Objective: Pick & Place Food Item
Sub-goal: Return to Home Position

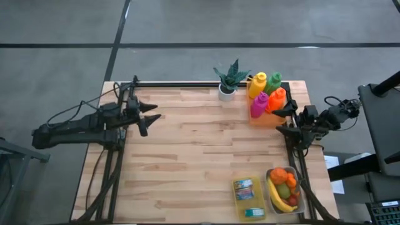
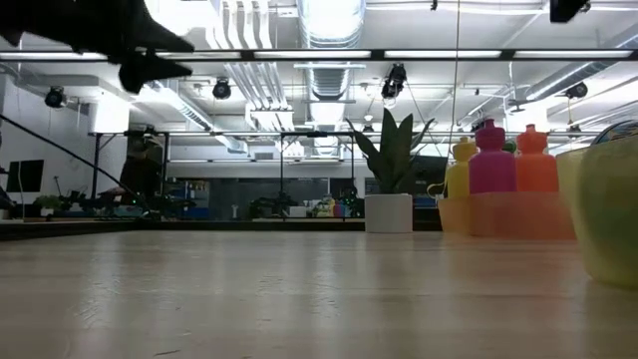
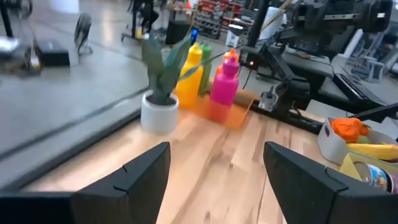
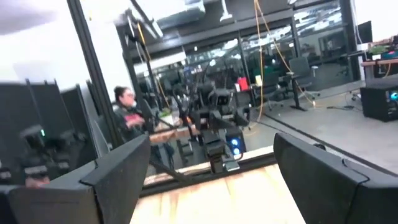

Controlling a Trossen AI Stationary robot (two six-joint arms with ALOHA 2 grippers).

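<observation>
Yellow bin looms right up against the low camera. From overhead it sits at five o'clock on the table, close to the near edge, with the tuna cans lying inside it: a blue and white label toward twelve and a light blue one toward six, though how many are in there I cannot tell. Touching it at its three o'clock is a clear fruit tub, with oranges and a banana piled inside. Over at nine o'clock the left gripper hangs above the table's edge, well clear of the wood in the low view, its jaws released, spread wide and holding nothing. Across at three o'clock the right gripper hovers just beside the orange tray, and its fingers are parted too, completely empty. Up at twelve o'clock a potted plant stands upright, and at one o'clock four bottles stand in that tray — yellow, green, pink and orange. Beyond the table, in the right wrist view, a person shows in the room behind.
</observation>
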